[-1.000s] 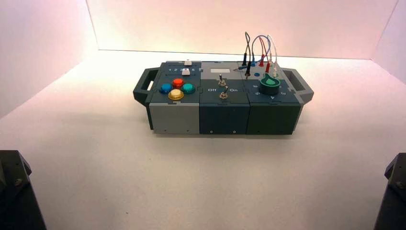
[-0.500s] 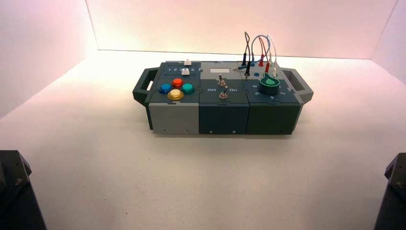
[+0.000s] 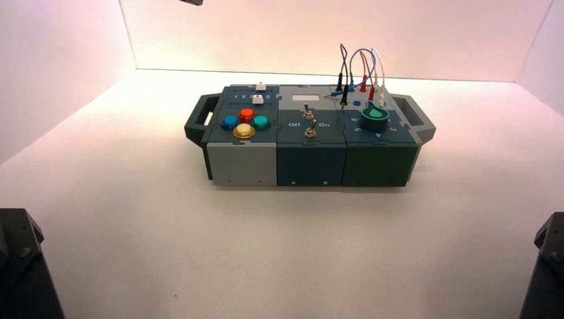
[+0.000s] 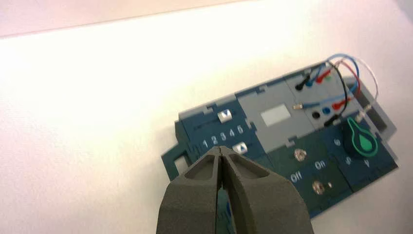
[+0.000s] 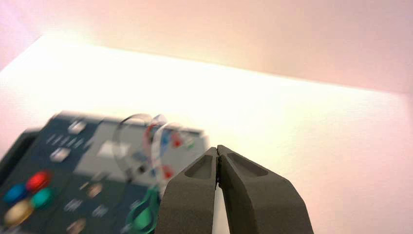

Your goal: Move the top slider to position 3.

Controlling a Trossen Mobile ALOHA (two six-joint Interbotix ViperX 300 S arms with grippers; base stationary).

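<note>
Well, the top slider (image 4: 224, 115) sits beyond my left gripper (image 4: 221, 152), above the printed row of five digits, about over the 4; the 3 (image 4: 222, 137) lies just ahead of my tips. Two white sliders, the second one (image 4: 240, 148) beside my tips. Both my grippers, left and right (image 5: 217, 151), are closed on nothing and touch nothing.

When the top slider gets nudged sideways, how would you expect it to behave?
The top slider is a tiny boxy knob in a straight slot, so it probably glides along the track rather than tipping. Being so small, it may slip off the shut left gripper. The wide box likely stays put.
</note>
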